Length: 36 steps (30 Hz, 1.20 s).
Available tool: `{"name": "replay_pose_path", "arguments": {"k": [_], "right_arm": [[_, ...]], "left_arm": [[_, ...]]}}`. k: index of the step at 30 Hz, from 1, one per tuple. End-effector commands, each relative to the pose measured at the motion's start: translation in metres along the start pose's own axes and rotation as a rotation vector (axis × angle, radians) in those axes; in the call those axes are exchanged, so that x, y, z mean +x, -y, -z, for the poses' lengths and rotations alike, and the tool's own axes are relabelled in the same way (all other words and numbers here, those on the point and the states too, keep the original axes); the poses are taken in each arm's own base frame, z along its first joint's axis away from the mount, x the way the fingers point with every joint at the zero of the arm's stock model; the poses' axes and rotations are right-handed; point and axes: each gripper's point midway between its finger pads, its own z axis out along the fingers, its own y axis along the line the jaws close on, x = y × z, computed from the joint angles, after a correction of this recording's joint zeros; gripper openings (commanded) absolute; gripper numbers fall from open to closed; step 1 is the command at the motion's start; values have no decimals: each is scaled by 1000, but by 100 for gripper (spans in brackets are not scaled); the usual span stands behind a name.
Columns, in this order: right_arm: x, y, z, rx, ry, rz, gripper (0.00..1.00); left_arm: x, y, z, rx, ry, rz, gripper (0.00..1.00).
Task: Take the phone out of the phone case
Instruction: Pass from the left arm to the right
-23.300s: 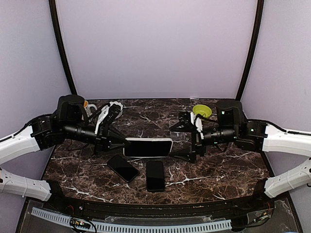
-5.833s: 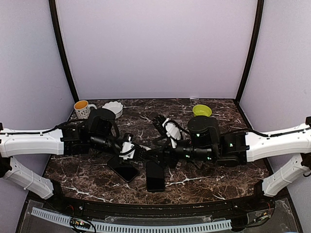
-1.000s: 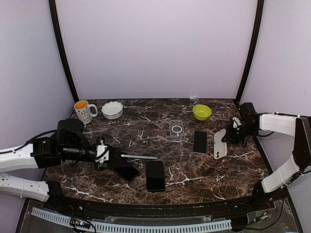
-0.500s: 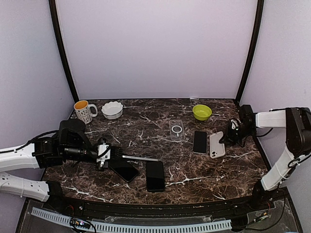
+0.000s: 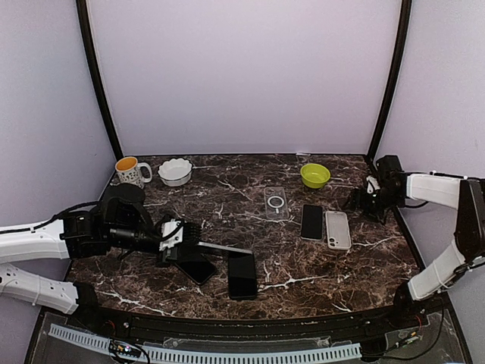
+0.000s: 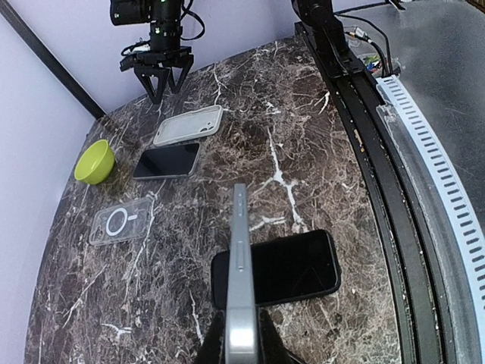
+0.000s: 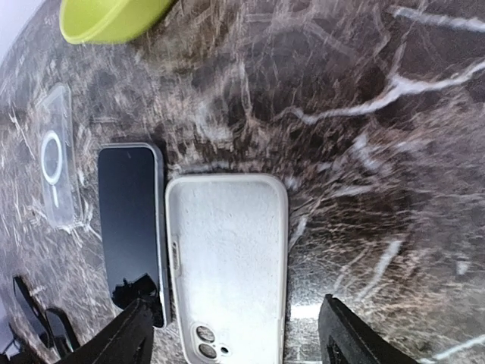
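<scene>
Left jaws around edge-up phone [image 6: 240, 265], length rightward

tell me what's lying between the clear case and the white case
A dark phone lies flat between the clear case and the white case, right beside the white one. Top and right wrist views both show it.

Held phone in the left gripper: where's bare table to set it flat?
Two patches: back centre, between white bowl and green bowl, behind the clear case; front right, in front of the white case. Crowded: around the held phone, where two black phones lie.
</scene>
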Motion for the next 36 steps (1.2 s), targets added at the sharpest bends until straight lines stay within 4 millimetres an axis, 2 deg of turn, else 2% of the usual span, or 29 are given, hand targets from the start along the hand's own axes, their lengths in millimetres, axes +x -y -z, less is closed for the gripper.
{"name": "replay_pose_path", "arguments": {"k": [1, 5, 7, 9, 11, 14, 18, 21, 25, 31, 36], "right_arm": [[-16, -24, 33, -7, 114, 89, 78], [5, -72, 48, -128, 137, 225, 83], [20, -100, 59, -219, 152, 296, 91], [37, -128, 72, -327, 176, 384, 92], [58, -157, 92, -478, 204, 479, 91], [90, -194, 135, -713, 299, 645, 88], [143, -215, 169, -903, 385, 880, 88], [166, -225, 185, -993, 423, 985, 89], [176, -245, 191, -1024, 439, 1056, 87], [183, -273, 165, -949, 411, 1152, 83], [197, -291, 157, -977, 386, 1200, 76]], "left_arm": [[-45, -24, 6, -42, 128, 85, 0], [-55, -24, 0, 4, 153, 188, 0], [-59, -27, -2, 16, 156, 240, 0], [-63, -32, -5, 14, 153, 295, 0], [-66, -38, -6, 12, 149, 337, 0], [-72, -46, -5, 19, 156, 406, 0], [-77, -57, -1, 71, 170, 533, 0], [-81, -59, 1, 145, 185, 601, 0], [-85, -55, -2, 203, 201, 638, 0], [-91, -52, -6, 260, 218, 674, 0], [-94, -50, -7, 288, 225, 682, 0]]}}
